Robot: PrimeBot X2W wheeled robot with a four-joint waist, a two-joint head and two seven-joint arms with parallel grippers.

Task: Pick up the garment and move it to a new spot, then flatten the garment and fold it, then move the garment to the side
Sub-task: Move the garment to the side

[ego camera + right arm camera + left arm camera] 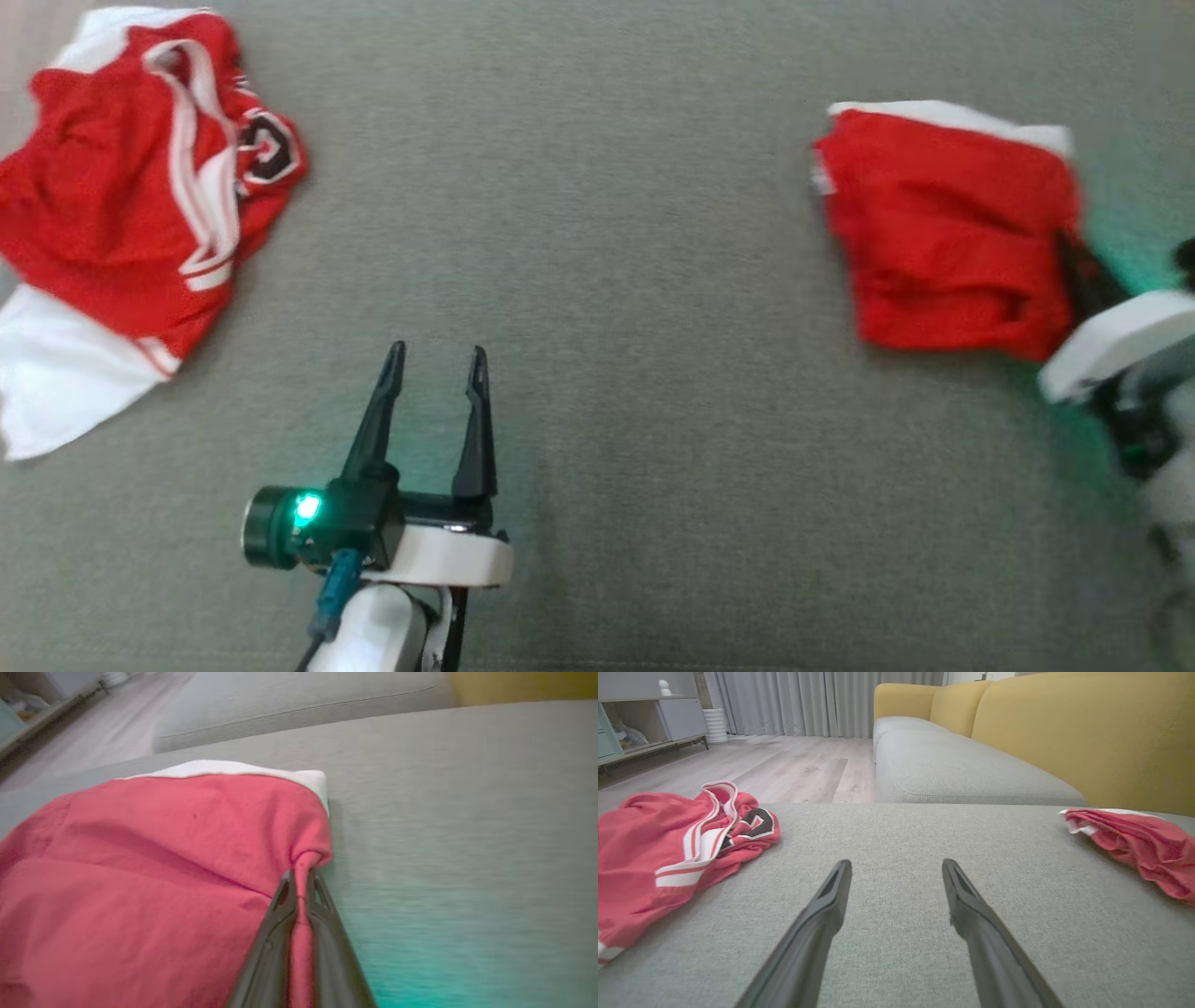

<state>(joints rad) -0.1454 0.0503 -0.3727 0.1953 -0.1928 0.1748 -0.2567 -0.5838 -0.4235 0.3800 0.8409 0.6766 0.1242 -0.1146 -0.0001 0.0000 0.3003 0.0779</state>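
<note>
- Right wrist view: we saw the right claw point(299, 876) pinched tight on a small tuck of red cloth at the right-hand edge of the folded garment point(163, 858), with its fingers nearly together and fabric between them.
- From that grip, the garment spread out to the left of the claw and beyond it. Its white strip ran along the far edge.
- In the head view the bundle looked close to square, so we couldn't call a clear long axis. It lay flat on the grey cushion point(607, 280), far right of the work area.
- We judged this the last step, shifting the folded piece sideways. What mattered was that the claw held only the right edge, so a pull to the right would drag the bundle behind it and might open the fold.
- The right arm was obviously the nearer one, already touching the cloth. The left claw point(437, 359) sat spread wide and held nothing, low centre-left and well apart from the bundle.
- A crumpled jersey point(121, 187), red with white trim and a dark number patch, lay far left, well apart from both claws.
- We saw nothing on the cushion between the claw and the right side, so the path looked free.
- The yellow sofa back point(1087, 732) rose just beyond the bundle in the left wrist view, so it seemed the only limit on that side.
- The right-side views were blurred, so we left finer cloth detail unstated.
</note>
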